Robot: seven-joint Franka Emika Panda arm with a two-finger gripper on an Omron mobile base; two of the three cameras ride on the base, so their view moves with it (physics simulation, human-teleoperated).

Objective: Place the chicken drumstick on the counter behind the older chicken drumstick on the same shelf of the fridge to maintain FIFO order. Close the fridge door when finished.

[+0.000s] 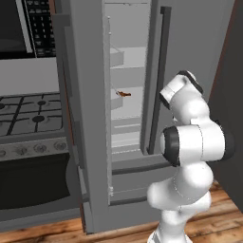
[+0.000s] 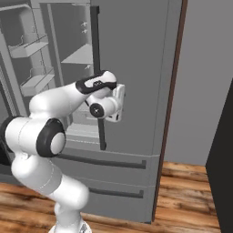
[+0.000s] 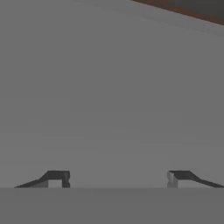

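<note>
The fridge (image 1: 190, 57) has its left door (image 1: 90, 118) swung open and its right door (image 2: 136, 91) closed. Through the gap, a slim reddish-brown chicken drumstick (image 1: 124, 94) lies on a pale shelf (image 1: 136, 98) inside. The older chicken drumstick is hidden, and the counter is out of view. My gripper (image 2: 120, 103) sits against the closed right door, just right of its dark vertical handle (image 2: 95, 45). In the hand view my gripper (image 3: 118, 179) faces the plain grey door. It is open, with its fingertips (image 3: 65, 178) far apart and nothing between them.
A gas stove (image 1: 28, 114) with an oven below stands left of the fridge, and a microwave (image 1: 19, 28) hangs above it. The open door carries shelf bins (image 2: 32, 82). Two fridge drawers (image 2: 113, 177) sit low. A dark panel (image 2: 223, 154) stands at the right.
</note>
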